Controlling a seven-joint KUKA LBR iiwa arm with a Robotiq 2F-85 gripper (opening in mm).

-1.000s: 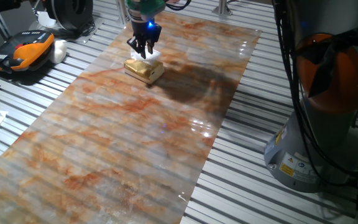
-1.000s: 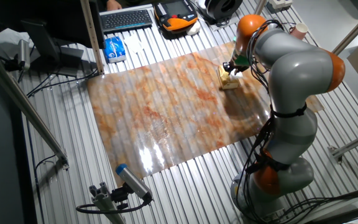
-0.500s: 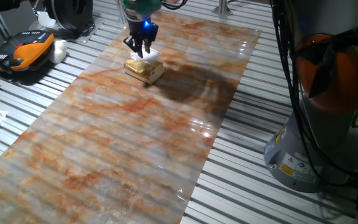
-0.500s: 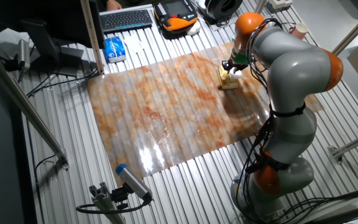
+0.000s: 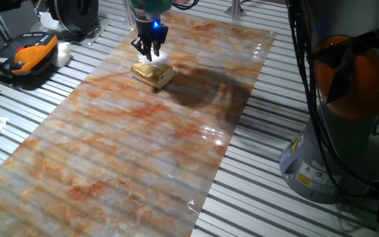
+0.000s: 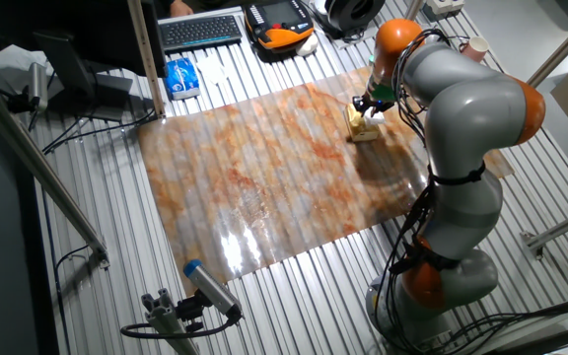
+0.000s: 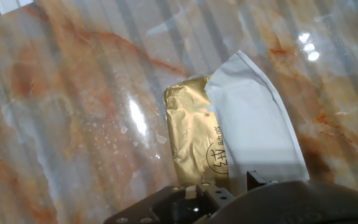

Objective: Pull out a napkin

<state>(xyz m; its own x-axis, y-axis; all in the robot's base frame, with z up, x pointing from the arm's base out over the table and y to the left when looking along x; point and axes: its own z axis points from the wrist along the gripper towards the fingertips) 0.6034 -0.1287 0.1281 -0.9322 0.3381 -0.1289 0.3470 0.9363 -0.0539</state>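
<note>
Hand view, napkin (image 7: 253,127) half out, claw (image 5: 149,55) unmoved

gold box (image 7: 192,135), small unreadable print

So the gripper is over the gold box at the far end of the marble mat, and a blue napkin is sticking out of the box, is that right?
Not quite: the napkin is white, not blue, as the hand view shows. The rest holds: the gripper is over the gold box at the far end of the marble mat, and the napkin sticks out of the box.
</note>
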